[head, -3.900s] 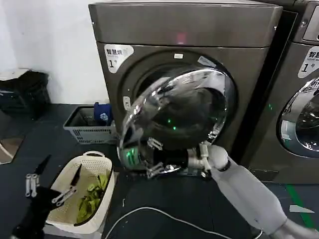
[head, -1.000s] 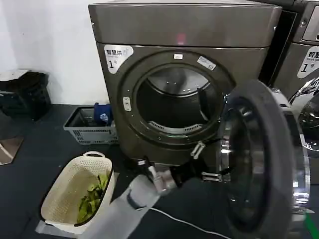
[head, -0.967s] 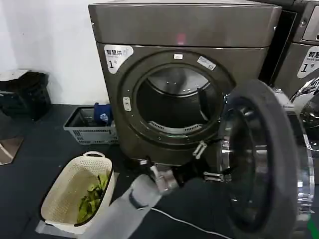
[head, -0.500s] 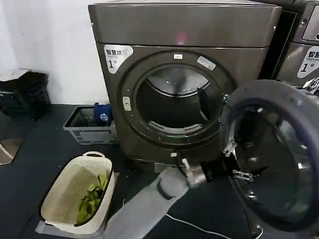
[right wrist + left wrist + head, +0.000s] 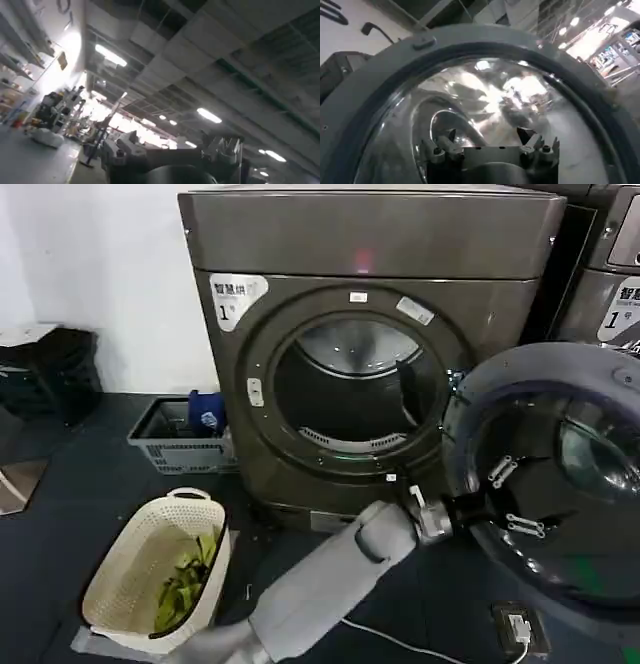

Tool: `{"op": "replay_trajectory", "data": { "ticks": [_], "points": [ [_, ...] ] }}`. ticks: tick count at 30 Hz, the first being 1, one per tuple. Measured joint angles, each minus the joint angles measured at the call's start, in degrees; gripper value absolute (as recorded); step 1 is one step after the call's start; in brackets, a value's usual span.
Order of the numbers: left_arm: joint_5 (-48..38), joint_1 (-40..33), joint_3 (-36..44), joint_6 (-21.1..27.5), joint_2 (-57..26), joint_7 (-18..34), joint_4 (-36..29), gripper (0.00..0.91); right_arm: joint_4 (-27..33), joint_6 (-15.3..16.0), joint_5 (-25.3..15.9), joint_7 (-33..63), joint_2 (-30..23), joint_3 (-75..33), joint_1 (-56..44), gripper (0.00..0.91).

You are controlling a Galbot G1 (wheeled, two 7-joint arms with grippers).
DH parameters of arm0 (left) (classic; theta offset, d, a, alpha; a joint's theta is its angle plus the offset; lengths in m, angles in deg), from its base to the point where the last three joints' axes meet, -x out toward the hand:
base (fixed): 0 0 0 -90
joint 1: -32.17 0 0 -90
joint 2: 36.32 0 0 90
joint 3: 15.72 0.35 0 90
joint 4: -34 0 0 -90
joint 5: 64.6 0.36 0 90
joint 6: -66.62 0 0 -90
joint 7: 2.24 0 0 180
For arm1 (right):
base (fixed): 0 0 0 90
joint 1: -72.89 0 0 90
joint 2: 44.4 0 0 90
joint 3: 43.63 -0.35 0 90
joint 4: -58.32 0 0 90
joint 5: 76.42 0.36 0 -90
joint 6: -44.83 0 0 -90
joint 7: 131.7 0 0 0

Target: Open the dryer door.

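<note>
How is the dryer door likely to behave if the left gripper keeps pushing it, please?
The door looks rigid, a thick grey rim around glass, so it should swing as one piece, not flex. Already wide open beside the dryer, it will probably soon meet its stop. The left gripper, open against the glass, may slide on that smooth surface.

We see the dryer [image 5: 300, 334] drum mouth unobstructed. The dryer door [image 5: 560, 474] stands swung wide at three o'clock, and the left gripper [image 5: 515, 496] with its grey arm crosses the floor before it. A cream basket [image 5: 130, 584] sits at eight o'clock.
</note>
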Motion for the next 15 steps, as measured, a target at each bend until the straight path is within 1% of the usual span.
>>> {"op": "replay_trajectory", "data": {
  "ticks": [6,15],
  "points": [
    [0.24,-2.05,-0.38,0.23,0.0,0.68,3.63,0.907,0.6,-0.37,-0.02,0.0,-0.22,-0.11,0.07,0.907],
    [0.41,-2.62,-0.97,1.07,0.0,1.11,4.74,0.907,0.71,-0.34,-0.14,-0.16,-0.15,0.03,0.33,0.907]
  ]
}}
